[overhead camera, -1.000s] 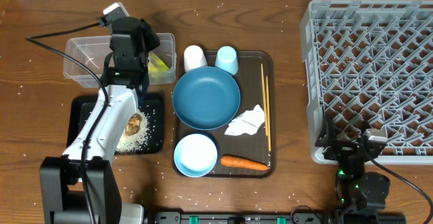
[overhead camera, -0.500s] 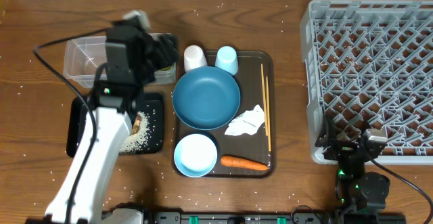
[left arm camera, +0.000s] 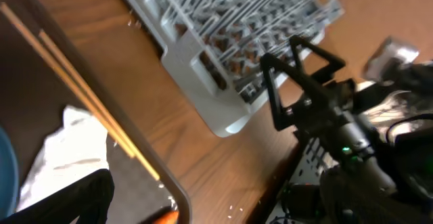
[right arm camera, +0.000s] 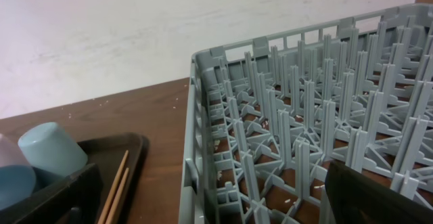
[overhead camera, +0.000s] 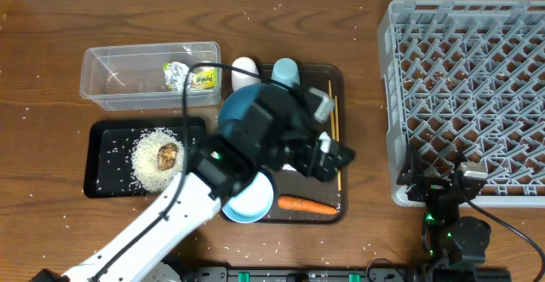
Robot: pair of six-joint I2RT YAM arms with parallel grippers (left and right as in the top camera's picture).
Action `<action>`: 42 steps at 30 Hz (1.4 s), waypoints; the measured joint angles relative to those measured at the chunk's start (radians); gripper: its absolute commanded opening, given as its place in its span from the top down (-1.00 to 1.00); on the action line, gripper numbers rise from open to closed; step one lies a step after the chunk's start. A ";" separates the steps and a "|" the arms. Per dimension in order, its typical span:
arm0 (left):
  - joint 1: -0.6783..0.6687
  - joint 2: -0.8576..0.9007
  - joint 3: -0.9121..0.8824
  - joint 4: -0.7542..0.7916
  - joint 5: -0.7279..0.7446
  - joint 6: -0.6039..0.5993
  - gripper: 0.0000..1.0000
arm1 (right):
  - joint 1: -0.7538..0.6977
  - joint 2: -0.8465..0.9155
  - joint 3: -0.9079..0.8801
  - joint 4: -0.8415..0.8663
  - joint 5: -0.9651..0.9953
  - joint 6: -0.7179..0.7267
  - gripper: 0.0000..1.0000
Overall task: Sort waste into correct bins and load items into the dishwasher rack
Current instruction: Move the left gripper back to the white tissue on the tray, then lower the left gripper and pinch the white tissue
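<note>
The left gripper point(overhead camera: 329, 158) hangs over the crumpled white paper point(left arm camera: 62, 159), right of centre in the overhead frame; it is wide open. It should be lowered squarely, the chopsticks point(left arm camera: 73, 87) avoided, and the crumpled white paper targeted.

The table point(overhead camera: 324, 26) is grained brown wood. The rack point(overhead camera: 468, 77) is matt grey plastic, the tub point(overhead camera: 106, 86) clear glossy plastic, the chopsticks point(right arm camera: 116, 183) pale wood.

Dark wooden table point(overhead camera: 341, 26); plain white wall point(right arm camera: 101, 34) behind.
</note>
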 measured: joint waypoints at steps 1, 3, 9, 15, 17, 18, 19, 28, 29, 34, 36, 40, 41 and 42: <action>-0.015 0.002 0.000 -0.013 -0.031 -0.011 -0.96 | 0.000 0.000 0.000 0.000 0.000 0.000 -0.99; -0.048 0.012 0.000 -0.060 -0.124 -0.040 -0.96 | 0.000 0.000 0.000 0.000 0.000 0.000 -0.99; -0.118 0.129 0.000 -0.108 -0.279 -0.161 -0.96 | 0.000 0.000 0.000 0.000 0.000 0.000 -0.98; -0.138 0.257 0.019 -0.130 -0.328 -0.277 -0.96 | 0.000 0.000 0.000 0.000 0.000 0.000 -0.99; -0.148 0.290 0.047 -0.168 -0.332 -0.287 -0.96 | 0.000 0.000 0.000 0.000 0.000 0.000 -0.99; -0.151 0.304 0.064 -0.194 -0.333 -0.285 -0.96 | 0.000 0.000 0.000 0.000 0.000 0.000 -0.99; -0.155 0.320 0.087 -0.222 -0.335 -0.277 -0.96 | 0.000 0.000 0.000 0.000 0.000 0.000 -0.99; -0.157 0.436 0.198 -0.301 -0.365 -0.055 -0.96 | 0.000 0.000 0.000 0.000 0.000 0.000 -0.99; -0.157 0.448 0.198 -0.301 -0.370 -0.038 -0.96 | 0.000 0.000 0.000 0.000 0.000 0.000 -0.98; -0.157 0.517 0.198 -0.293 -0.405 0.035 -0.96 | 0.000 0.000 0.000 0.000 0.000 0.000 -0.99; -0.157 0.537 0.198 -0.274 -0.412 0.077 -0.96 | 0.000 0.000 0.000 0.000 0.000 0.000 -0.98; -0.158 0.553 0.198 -0.232 -0.420 0.165 -0.98 | 0.000 0.000 0.000 0.000 0.000 0.000 -0.98; -0.158 0.554 0.198 -0.222 -0.422 0.188 -0.96 | 0.000 0.000 0.000 0.000 0.000 0.000 -0.99; -0.158 0.554 0.198 -0.217 -0.428 0.205 -0.87 | 0.000 0.000 0.000 0.000 0.000 0.000 -0.98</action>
